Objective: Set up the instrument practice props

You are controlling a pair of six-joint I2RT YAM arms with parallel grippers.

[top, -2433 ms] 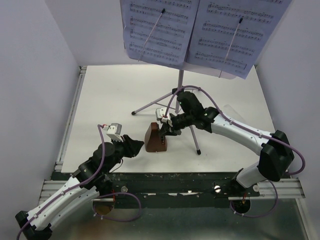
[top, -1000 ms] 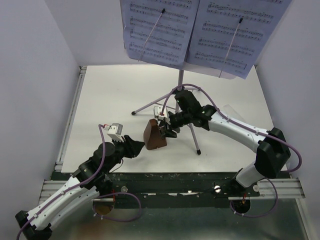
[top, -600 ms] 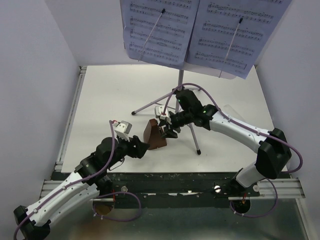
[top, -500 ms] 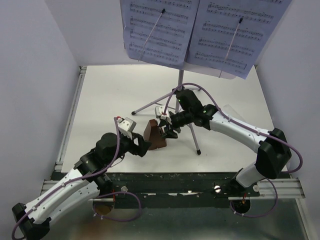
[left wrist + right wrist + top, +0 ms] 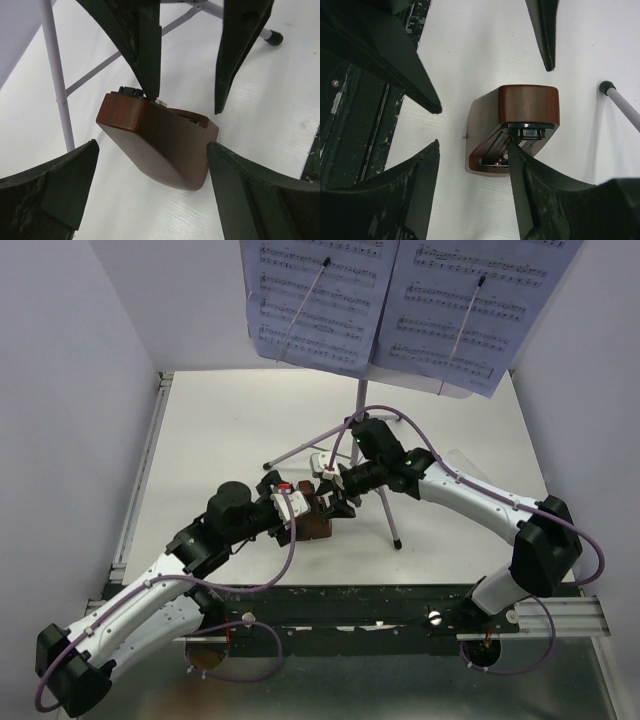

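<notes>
The small brown metronome (image 5: pixel 318 528) stands on the white table beside a tripod leg of the music stand (image 5: pixel 362 405). Lavender sheet-music pages (image 5: pixel 320 300) rest on the stand's desk at the top. My left gripper (image 5: pixel 298 508) is open, its jaws standing on either side of the metronome (image 5: pixel 160 145) with a gap on the left side. My right gripper (image 5: pixel 335 497) is open too. One of its fingertips (image 5: pixel 512 150) rests against the metronome's (image 5: pixel 525 107) dark front panel, while the other finger stands clear of it.
Thin metal tripod legs (image 5: pixel 56 85) run close behind the metronome, one ending in a black foot (image 5: pixel 606 87). Lilac walls close in the left, right and back. The table's dark front rail (image 5: pixel 350 595) lies near the arms' bases.
My left arm has swung forward and right to the metronome, its wrist turned, and its jaws have opened wide around it. The right gripper has barely moved.
</notes>
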